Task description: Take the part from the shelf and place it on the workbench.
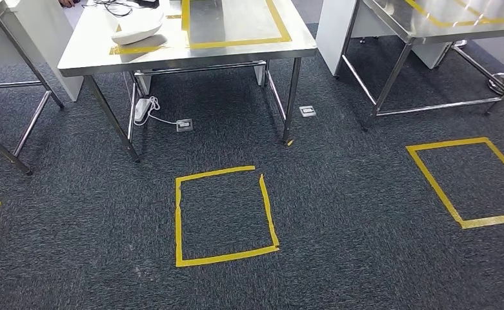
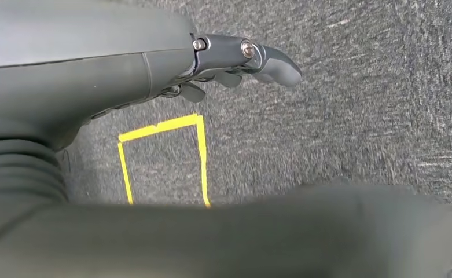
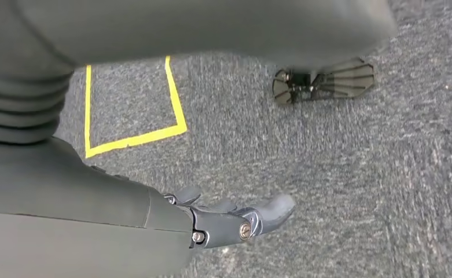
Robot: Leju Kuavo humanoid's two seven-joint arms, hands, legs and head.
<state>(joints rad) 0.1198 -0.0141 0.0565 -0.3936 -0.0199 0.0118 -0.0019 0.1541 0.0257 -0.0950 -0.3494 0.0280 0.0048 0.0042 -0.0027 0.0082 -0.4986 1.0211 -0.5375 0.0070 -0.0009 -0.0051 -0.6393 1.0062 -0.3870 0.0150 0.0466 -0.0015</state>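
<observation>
Head view: white curved plastic part (image 1: 137, 29) lies on the steel workbench (image 1: 94, 45), beyond the yellow tape floor square (image 1: 225, 215). Left hand (image 2: 235, 63) and right hand (image 3: 229, 217) hang released, holding nothing; misjudged walking risks striking the workbench legs.

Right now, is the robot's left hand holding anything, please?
No, it is empty: the left hand hangs above the carpet, fingers extended with nothing between them.

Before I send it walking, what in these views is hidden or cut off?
- White part on the steel table, head view: far end cut by the top edge.
- Left hand, left wrist view: most fingers hidden behind the thumb and grey cover; nothing held.
- Right hand, right wrist view: likewise, nothing held.
- Yellow floor square, left wrist view: near side covered by the robot's body.
</observation>
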